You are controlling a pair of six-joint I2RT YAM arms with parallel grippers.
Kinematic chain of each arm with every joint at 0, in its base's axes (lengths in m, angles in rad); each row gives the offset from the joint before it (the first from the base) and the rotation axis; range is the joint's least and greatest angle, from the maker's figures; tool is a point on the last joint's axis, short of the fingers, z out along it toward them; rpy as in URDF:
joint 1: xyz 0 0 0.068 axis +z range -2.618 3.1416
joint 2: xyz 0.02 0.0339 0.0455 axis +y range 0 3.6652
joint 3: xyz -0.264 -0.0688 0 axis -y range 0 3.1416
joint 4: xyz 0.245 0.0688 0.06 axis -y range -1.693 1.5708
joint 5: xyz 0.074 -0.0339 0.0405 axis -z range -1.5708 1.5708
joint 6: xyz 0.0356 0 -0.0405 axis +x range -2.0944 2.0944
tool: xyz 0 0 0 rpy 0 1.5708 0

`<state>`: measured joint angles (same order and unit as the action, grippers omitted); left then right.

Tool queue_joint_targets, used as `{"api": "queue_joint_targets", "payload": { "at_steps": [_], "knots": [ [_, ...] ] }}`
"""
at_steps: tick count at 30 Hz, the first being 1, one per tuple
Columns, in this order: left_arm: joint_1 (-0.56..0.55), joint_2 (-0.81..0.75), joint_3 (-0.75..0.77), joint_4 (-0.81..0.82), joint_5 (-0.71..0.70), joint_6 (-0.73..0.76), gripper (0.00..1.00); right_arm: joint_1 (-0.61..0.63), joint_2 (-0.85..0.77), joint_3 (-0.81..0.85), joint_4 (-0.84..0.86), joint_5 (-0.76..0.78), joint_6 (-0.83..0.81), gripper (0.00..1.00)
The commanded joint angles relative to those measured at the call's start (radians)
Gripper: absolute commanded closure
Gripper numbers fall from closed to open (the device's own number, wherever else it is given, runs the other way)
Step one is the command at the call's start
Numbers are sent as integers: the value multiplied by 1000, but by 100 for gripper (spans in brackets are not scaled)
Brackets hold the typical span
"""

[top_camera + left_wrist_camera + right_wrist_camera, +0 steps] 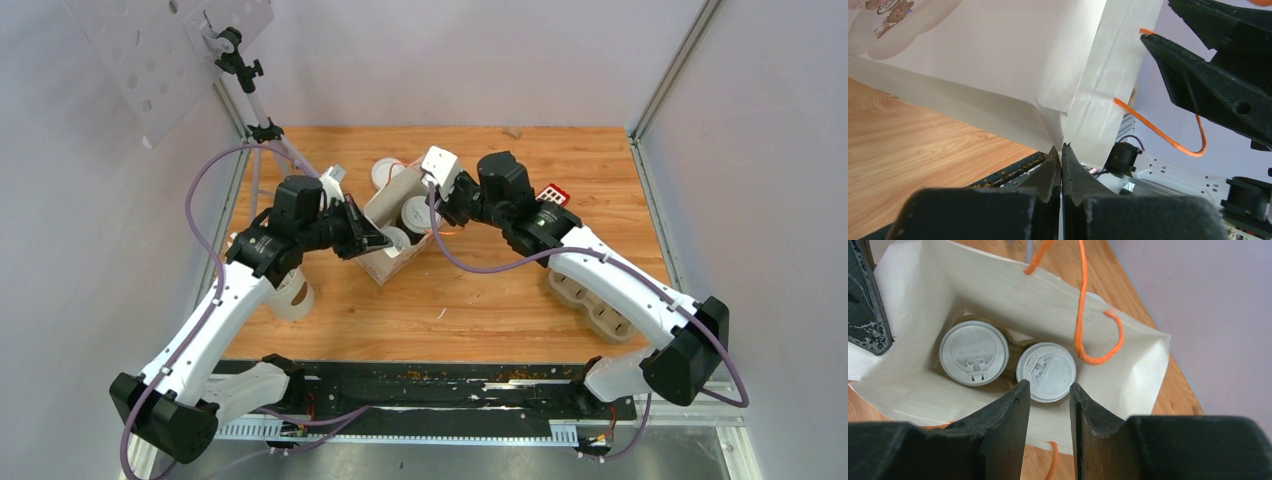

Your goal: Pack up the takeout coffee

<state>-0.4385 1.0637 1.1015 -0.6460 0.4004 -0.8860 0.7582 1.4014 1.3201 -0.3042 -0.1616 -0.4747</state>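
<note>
cups: 2 cups (974, 353) are standing inside bag (998, 290) | left gripper (1062, 156) is pinching bag corner | right gripper (1049, 387) is hovering over them, half-open, empty | risk: fingers snagging handle (1079, 315) when lifting, tipping bag, spilling coffee

PLACE: robotics lab test cell | SIGNS: left arm (215, 320) and right arm (620, 285) stood bolted at a wooden desk's (480, 300) near edge | plain pale walls (770, 150) and aluminium posts (672, 70) enclosed it | perforated panel (160, 50) hung on a stand (262, 110) | purple cables (495, 265) trailed
</note>
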Motion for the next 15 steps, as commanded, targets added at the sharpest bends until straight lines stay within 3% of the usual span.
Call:
{"api": "queue_joint_targets", "payload": {
  "at_steps": [1, 15],
  "knots": [
    [-2, -63, -15, 41, 33, -87, 100, -2, -57, 64, -61, 20, 55, 64],
    [-2, -131, -59, 8, 7, -167, 100, -3, -107, 105, -81, 150, 163, 62]
  ]
}}
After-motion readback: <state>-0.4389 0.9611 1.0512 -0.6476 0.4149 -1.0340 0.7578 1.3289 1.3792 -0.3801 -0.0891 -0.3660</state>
